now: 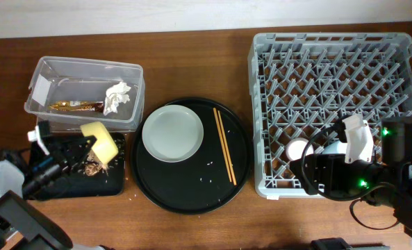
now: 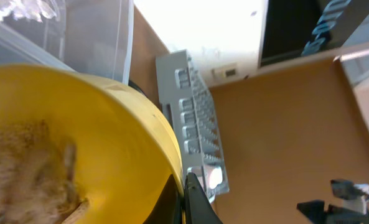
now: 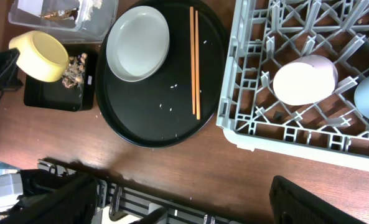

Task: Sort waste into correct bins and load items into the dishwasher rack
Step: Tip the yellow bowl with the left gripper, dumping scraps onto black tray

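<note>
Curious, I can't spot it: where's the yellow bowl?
Overhead view, far left: the yellow bowl tilts over the rectangular black tray, in the left claw, beside the clear tub.

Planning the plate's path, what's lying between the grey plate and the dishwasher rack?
Wooden chopsticks, on the round black tray, lie between plate and rack, clearest in the overhead view.

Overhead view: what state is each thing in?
yellow bowl, tipped, held by left gripper over black tray
food scraps, partly on that tray
plate, empty, on round tray
chopsticks, side by side on round tray
pink cup, in rack
napkin, in clear tub
wrapper, in clear tub
</note>
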### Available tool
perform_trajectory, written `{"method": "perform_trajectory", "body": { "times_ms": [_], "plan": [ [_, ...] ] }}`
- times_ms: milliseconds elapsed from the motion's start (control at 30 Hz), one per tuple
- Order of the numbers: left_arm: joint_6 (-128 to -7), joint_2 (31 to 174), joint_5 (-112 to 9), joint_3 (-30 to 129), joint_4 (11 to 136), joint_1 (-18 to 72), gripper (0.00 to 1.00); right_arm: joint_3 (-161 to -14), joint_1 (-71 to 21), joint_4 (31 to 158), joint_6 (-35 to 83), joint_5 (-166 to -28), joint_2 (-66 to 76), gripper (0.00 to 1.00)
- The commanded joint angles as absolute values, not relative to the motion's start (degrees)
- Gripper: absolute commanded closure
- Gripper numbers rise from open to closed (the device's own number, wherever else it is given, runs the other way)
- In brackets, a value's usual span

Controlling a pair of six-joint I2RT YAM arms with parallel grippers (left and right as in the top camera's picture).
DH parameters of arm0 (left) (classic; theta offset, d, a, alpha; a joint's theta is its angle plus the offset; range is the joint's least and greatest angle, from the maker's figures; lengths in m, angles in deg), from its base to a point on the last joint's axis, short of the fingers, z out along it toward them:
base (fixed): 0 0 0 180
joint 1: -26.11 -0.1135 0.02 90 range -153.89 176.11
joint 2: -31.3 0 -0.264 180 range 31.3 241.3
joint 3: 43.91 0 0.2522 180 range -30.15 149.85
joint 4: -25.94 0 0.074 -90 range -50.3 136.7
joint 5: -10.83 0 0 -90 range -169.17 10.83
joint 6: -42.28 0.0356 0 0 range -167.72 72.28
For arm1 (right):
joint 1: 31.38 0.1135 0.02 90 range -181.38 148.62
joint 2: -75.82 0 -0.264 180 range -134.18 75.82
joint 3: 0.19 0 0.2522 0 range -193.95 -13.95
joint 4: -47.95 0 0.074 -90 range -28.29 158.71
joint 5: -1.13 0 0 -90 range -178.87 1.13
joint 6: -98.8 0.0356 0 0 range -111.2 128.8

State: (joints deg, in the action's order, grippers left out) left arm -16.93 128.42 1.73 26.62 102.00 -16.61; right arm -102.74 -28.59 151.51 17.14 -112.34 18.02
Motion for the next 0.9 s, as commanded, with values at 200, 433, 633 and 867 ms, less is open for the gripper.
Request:
{"method": "perform_trajectory", "body": {
  "times_ms": [200,433,633,867],
  "plan": [
    [-13.37,128.88,11.04,24.65,102.96,-19.43,1.00,-102.61,-28.22,152.32,16.55,-112.44,18.19,0.11],
    [-11.19,119.92,-2.38,24.70,102.88,-16.91,1.00,-102.61,-28.22,151.95,16.55,-112.44,18.19,0.11],
    [-38.07,108.25,-35.93,24.87,96.47,-2.45,1.00,-102.61,-28.22,151.68,16.55,-112.44,18.19,0.11],
    [-42.27,104.55,-2.75,24.39,82.70,-4.30,1.00,-102.61,-28.22,151.71,16.55,-112.47,18.19,0.11]
  ]
}}
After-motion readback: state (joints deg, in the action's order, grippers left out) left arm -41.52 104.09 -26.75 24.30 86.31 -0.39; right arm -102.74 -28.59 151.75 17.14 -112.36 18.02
